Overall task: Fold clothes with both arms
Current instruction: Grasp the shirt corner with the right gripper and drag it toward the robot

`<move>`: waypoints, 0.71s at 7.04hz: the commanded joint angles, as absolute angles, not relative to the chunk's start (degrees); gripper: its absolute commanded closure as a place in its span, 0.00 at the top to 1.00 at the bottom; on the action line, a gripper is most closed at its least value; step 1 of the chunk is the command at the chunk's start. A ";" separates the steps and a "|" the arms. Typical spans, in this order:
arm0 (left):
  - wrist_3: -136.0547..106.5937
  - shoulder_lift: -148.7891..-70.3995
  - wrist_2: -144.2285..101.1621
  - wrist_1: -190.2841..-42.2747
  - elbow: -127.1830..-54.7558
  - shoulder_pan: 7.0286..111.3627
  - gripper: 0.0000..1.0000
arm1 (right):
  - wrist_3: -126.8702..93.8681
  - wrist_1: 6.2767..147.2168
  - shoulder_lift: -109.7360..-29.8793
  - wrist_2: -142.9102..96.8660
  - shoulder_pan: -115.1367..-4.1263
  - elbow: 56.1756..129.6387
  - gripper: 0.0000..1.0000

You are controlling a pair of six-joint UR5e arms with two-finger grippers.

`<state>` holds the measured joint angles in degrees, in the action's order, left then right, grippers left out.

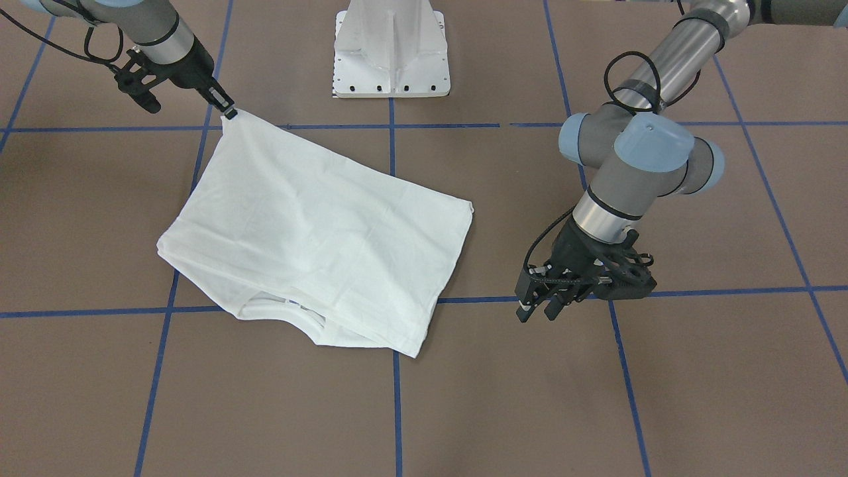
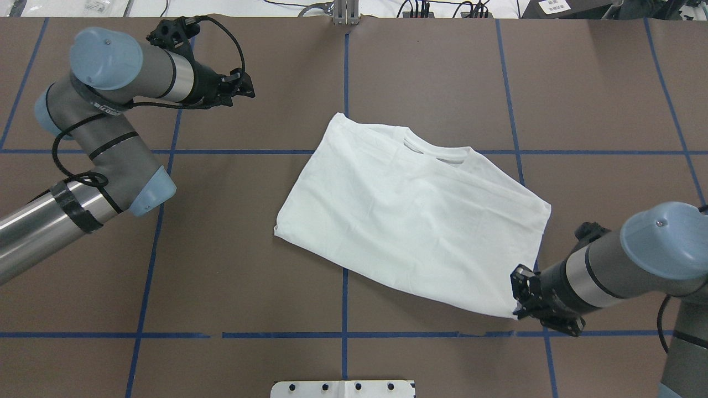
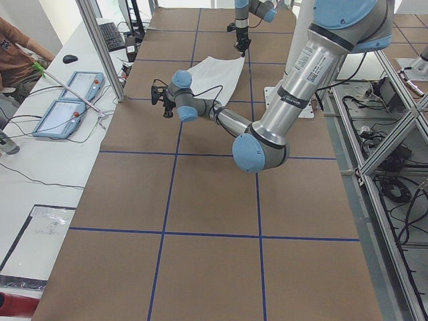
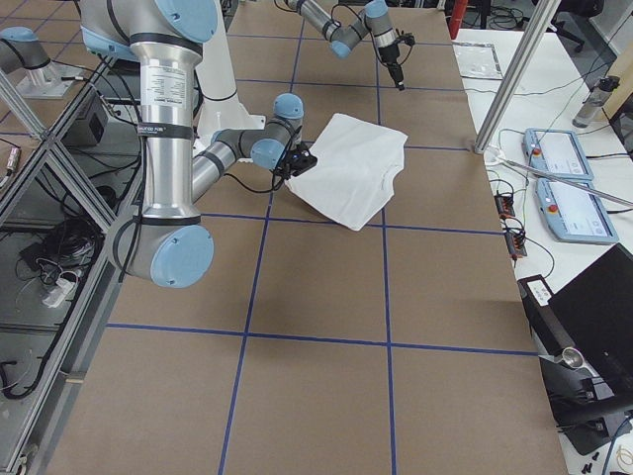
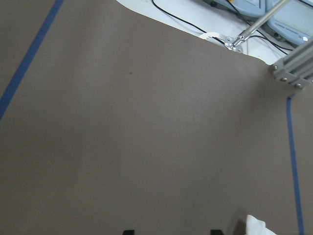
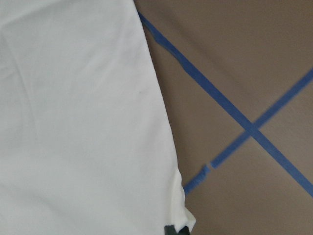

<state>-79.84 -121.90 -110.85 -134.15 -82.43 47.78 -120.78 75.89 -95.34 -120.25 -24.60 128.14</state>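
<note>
I see shirt (image 1: 318,238) centre-left on bench (image 1: 695,397), seemingly part-folded | right tool (image 1: 229,110) upper left, pinching its corner | left tool (image 1: 538,310) right of centre, spread, empty | more folds remain, I judge

Left arm (image 1: 682,46): silver-grey tube links, darker grey joint housings, light-blue round caps (image 1: 652,142), small screw at cap centre. Black tape band (image 2: 72,207) round my forearm tube. Black cable (image 1: 616,66) looped alongside. White label (image 3: 307,63) with black print on my upper link.

Left gripper (image 1: 536,315): black, two blunt fingers, open skeletal frame, thin wires.

Right arm (image 2: 605,271): same silver, grey, blue.

Right gripper (image 1: 230,111): black, slim fingers.

My pedestal (image 1: 391,53): white, flared, dark bolt holes along foot.
</note>
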 commanded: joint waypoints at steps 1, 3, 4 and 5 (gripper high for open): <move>-92.03 -118.05 -119.94 -134.21 -90.94 46.59 0.61 | -120.85 75.85 -98.44 -125.86 -16.74 131.13 0.23; -105.32 -114.53 -120.06 -132.03 -98.59 38.10 0.70 | -121.11 75.85 -98.70 -125.43 -15.73 131.93 1.00; -106.86 -114.43 -119.71 -127.57 -100.35 34.66 0.75 | -120.77 75.68 -98.18 -125.59 -23.48 131.84 1.00; -108.35 -113.82 -116.92 -124.83 -101.07 31.50 0.77 | -119.46 75.59 -95.39 -125.07 -31.91 128.44 1.00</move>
<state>-105.77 -114.54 -119.15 -128.52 -99.48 35.57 -120.57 75.71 -97.69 -125.47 -23.06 131.10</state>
